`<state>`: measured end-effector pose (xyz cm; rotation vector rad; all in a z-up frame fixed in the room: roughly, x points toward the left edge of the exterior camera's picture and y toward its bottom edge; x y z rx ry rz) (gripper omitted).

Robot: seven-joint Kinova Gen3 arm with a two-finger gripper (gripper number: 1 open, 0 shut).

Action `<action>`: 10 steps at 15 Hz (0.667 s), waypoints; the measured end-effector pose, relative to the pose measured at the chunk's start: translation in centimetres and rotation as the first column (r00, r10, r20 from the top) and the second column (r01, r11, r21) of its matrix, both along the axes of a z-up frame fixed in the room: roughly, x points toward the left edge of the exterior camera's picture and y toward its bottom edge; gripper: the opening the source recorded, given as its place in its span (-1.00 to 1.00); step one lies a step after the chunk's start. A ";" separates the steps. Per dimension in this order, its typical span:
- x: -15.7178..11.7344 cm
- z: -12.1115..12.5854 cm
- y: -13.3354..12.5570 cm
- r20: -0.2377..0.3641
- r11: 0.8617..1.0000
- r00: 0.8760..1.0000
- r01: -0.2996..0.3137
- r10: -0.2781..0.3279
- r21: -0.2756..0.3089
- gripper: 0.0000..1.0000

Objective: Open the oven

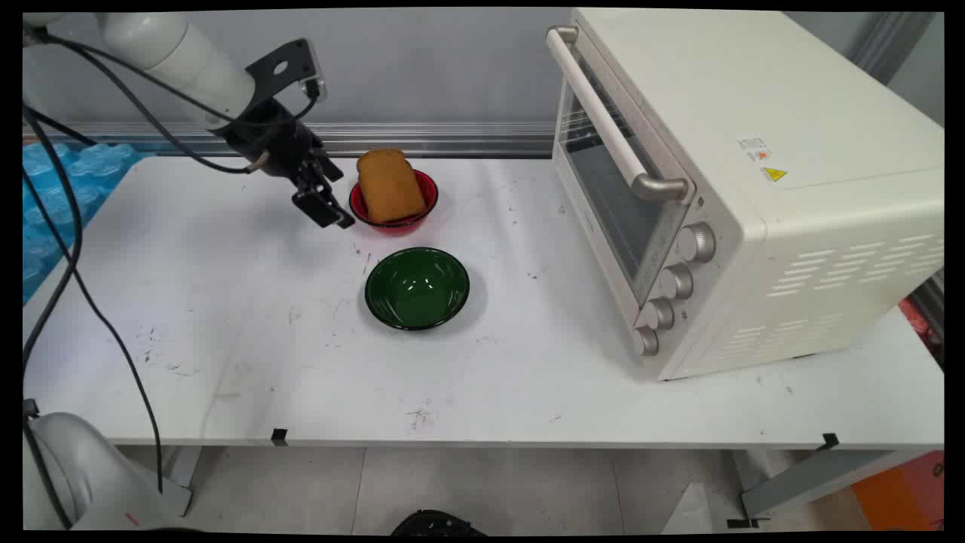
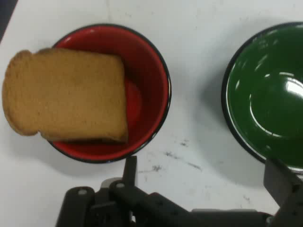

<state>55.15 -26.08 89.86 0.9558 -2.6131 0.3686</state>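
Poised low over the worktop [image 1: 226, 339] at its far left, tilted down toward 4 o'clock, with jaws spread wide and nothing between them. In the hand view, one finger [image 2: 130, 168] by the near rim of the red bowl, the other [image 2: 281, 182] over the edge of the green one, so plainly released.

Just beside the jaws in the main view, at 3 o'clock, not touching as far as can be made out: a red bowl [image 1: 392, 225] with a dark rim. In it, a slice of bread [image 1: 388, 188], brown, and too broad to lie flat inside. Hence propped at a slant, lower edge down in the hollow, rounded top riding up over the rim at the bowl's far side. In the hand view, the bread [image 2: 66, 94] over most of the red bowl [image 2: 151, 85], its crust end jutting out past the rim at 9 o'clock.

At 5 o'clock from the red bowl, near but apart: a green bowl [image 1: 417, 290], upright, glossy, with nothing in it [image 2: 265, 94].

Well off at 3 o'clock: a cream oven [image 1: 754, 151], set at an angle, door shut, handle [image 1: 603, 113] across the top of the glass, four knobs [image 1: 697, 241] down the front's right side.

At 9 o'clock, past the worktop's left edge: a blue bubbled sheet [image 1: 53, 196].
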 end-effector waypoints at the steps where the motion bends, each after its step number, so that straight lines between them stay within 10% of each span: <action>1: -0.3 0.3 -0.3 0.000 1.000 1.000 -0.001 0.001 -0.002 1.00; 10: -3.8 5.0 -3.7 -0.026 0.999 0.999 0.020 -0.021 -0.037 1.00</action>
